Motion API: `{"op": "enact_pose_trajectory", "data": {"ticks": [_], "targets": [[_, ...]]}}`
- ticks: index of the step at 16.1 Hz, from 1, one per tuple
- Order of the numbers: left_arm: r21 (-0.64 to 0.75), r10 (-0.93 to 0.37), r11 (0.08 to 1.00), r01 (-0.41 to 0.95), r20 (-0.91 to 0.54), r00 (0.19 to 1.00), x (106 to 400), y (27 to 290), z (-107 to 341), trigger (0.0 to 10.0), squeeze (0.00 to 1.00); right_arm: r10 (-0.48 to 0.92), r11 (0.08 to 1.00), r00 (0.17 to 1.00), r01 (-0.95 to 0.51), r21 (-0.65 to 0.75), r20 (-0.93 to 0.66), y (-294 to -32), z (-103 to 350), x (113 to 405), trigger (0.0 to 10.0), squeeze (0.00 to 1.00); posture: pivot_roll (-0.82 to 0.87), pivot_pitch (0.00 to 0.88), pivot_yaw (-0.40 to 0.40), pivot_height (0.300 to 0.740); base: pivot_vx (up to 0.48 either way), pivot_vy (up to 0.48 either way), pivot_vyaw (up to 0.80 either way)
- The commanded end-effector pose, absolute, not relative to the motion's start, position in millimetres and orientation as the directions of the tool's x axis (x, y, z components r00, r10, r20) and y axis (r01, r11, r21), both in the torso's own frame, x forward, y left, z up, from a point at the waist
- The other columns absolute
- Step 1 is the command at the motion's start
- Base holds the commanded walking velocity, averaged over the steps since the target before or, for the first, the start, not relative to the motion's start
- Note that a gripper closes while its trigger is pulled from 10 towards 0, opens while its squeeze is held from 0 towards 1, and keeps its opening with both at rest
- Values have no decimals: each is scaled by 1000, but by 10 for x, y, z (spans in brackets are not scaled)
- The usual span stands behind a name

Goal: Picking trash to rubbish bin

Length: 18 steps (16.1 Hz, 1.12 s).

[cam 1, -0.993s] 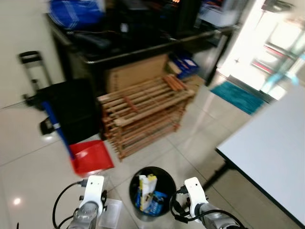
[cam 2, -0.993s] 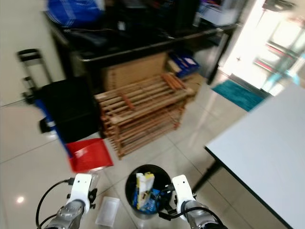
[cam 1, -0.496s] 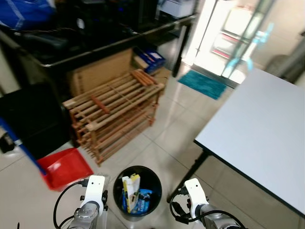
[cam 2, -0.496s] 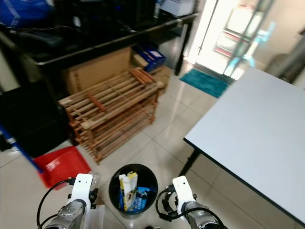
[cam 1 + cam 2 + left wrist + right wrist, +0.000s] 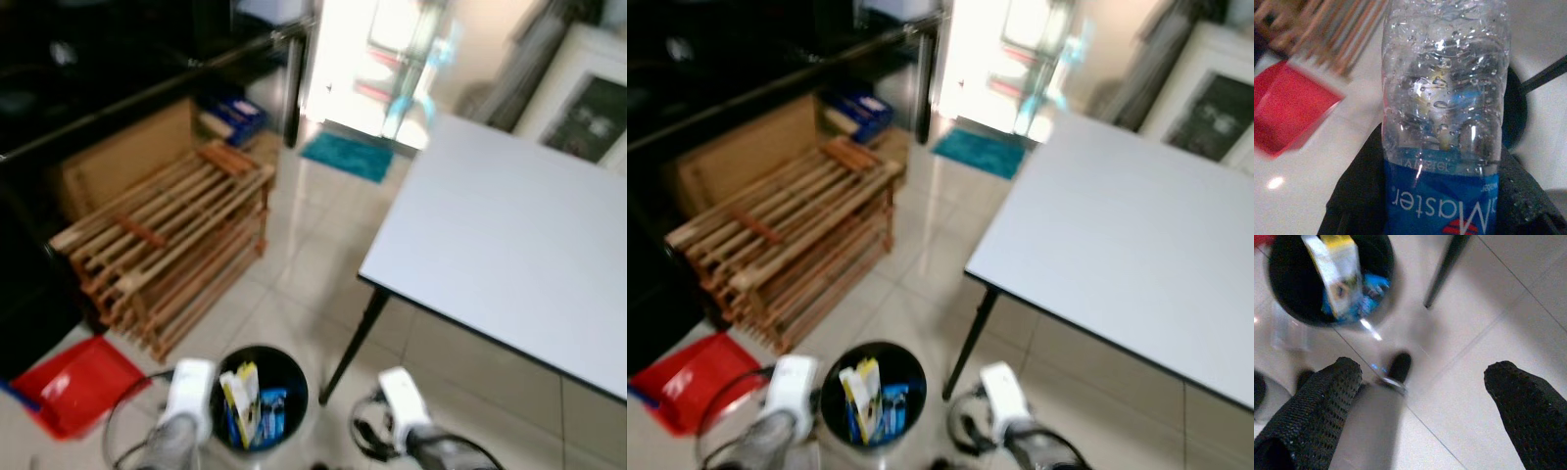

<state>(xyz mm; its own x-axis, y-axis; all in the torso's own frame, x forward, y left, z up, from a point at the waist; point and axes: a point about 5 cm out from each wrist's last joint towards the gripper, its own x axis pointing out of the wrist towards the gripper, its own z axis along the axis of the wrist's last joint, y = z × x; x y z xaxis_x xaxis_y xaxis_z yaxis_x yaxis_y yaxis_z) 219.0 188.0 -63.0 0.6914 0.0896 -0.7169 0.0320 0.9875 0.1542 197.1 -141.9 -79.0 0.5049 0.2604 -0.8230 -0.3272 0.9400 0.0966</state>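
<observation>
The left gripper [image 5: 1444, 196], jaws clamped on a wet water bottle [image 5: 1444, 98], could miss the rubbish bin [image 5: 294, 387] through blur; right gripper [image 5: 1420, 396] jaws apart.

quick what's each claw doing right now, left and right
Left claw: closed on a clear plastic water bottle with a blue label.
Right claw: open, holding nothing, above the floor beside the black rubbish bin.

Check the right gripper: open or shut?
Open. In the right wrist view its two black fingers stand wide apart over bare floor tiles, holding nothing.
</observation>
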Motion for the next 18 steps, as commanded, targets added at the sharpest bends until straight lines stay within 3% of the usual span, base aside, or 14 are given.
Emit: {"op": "enact_pose_trajectory", "data": {"ticks": [1, 9, 18], "targets": [[167, 102, 985, 33, -737, 668, 2102, 1941, -676, 10000, 0, 269, 939, 526, -328, 100, -807, -1381, -754, 2037, 10000, 0, 42, 27, -112, 740, 0, 0, 0], [165, 100, 986, 36, -740, 665, 2097, 1937, -680, 10000, 0, 270, 938, 523, -332, 98, -808, -1395, -753, 2037, 10000, 0, 43, 28, -114, 740, 0, 0, 0], [163, 96, 986, 41, -743, 662, 2095, 1930, -683, 10000, 0, 275, 931, 503, -353, 96, -819, -1355, -771, 2008, 10000, 0, 43, 27, -113, 740, 0, 0, -800]]}}
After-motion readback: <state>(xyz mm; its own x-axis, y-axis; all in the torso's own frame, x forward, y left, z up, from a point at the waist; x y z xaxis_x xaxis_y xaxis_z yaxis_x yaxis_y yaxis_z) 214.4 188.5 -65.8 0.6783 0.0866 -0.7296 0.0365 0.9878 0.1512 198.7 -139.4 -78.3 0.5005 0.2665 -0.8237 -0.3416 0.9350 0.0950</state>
